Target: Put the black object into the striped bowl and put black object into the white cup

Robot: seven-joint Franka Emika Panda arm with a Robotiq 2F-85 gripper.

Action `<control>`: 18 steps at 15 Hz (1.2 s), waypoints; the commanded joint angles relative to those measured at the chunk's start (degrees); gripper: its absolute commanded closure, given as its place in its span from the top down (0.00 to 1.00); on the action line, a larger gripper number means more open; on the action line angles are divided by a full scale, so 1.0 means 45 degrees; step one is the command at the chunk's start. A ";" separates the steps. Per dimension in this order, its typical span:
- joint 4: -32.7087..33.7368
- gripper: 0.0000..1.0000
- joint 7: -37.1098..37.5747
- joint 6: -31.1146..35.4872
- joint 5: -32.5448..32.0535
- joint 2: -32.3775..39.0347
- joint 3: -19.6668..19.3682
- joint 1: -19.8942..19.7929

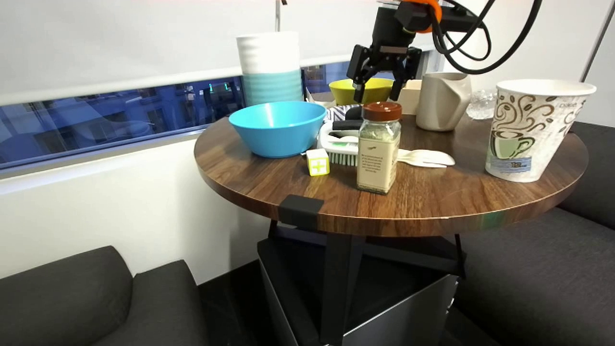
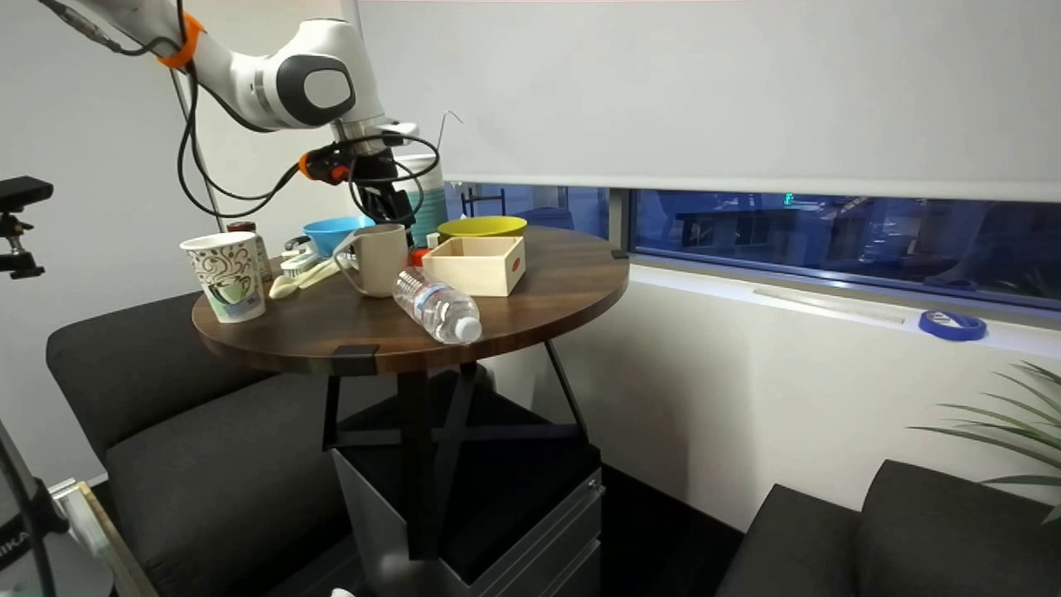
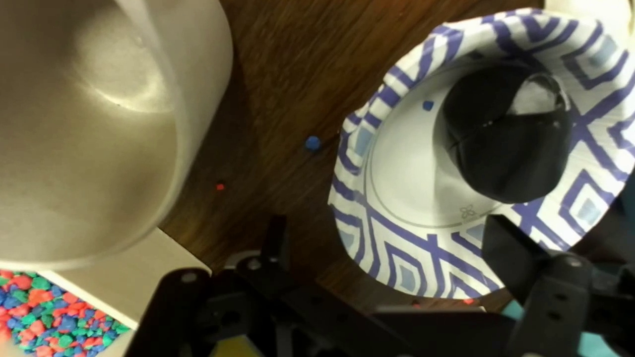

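Note:
The striped bowl (image 3: 404, 253), white with purple-blue stripes, stands on the table; part of it shows in an exterior view (image 1: 338, 113). The squat black object (image 3: 513, 158) lies inside the bowl, toward one side, with a shiny patch on it. Its dark top also shows in an exterior view (image 1: 354, 113). My gripper (image 3: 384, 223) is open and empty above the bowl's edge, pointing down; it shows in an exterior view (image 1: 377, 92). The black object is beyond its fingertips. The white paper cup (image 1: 538, 129) with coffee print stands upright near the table edge, also here (image 2: 224, 278).
A beige pitcher (image 3: 208, 89) stands beside the bowl, near a wooden box (image 2: 477, 278) holding coloured pebbles. Around are a blue bowl (image 1: 278, 127), yellow bowl (image 1: 342, 93), teal-white cup (image 1: 271, 77), spice jar (image 1: 378, 154), brush (image 1: 338, 149), spoons (image 1: 427, 158) and bottle (image 2: 439, 307).

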 commanded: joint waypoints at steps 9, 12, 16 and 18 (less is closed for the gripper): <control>0.0430 0.78 -0.0141 -0.0629 0.0453 0.0543 -0.0200 -0.0060; 0.0478 0.34 -0.0164 -0.0622 0.0635 0.0608 -0.0252 -0.0081; 0.0554 0.05 -0.0201 -0.0641 0.0882 0.0641 -0.0329 -0.0115; 0.0598 0.00 -0.0185 -0.0624 0.0990 0.0642 -0.0388 -0.0147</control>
